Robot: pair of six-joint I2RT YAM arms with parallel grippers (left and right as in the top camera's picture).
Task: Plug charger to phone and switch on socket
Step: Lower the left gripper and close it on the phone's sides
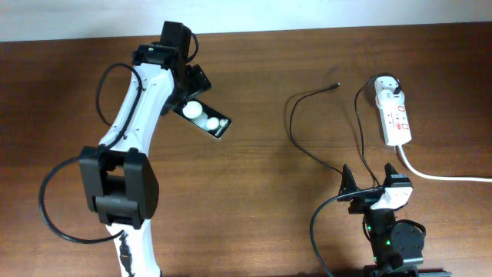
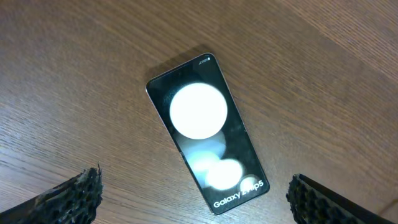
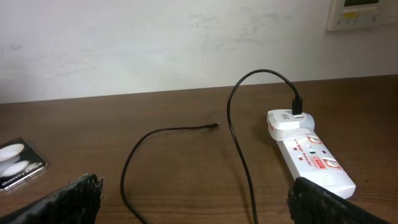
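The wooden table [image 1: 261, 200] carries everything. The left gripper [image 2: 194, 198] hangs over the phone [image 2: 205, 134] with its fingers spread wide, touching nothing. The right gripper [image 3: 198, 199] is also spread wide and empty. The socket [image 1: 394, 115] lies at the far right. The charger [image 1: 291, 123] runs from its white plug, and the free tip lies on the wood, well apart from the phone

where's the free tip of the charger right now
In the overhead view the charger's tip lies on the table right of centre, just left of the socket, far from the phone.
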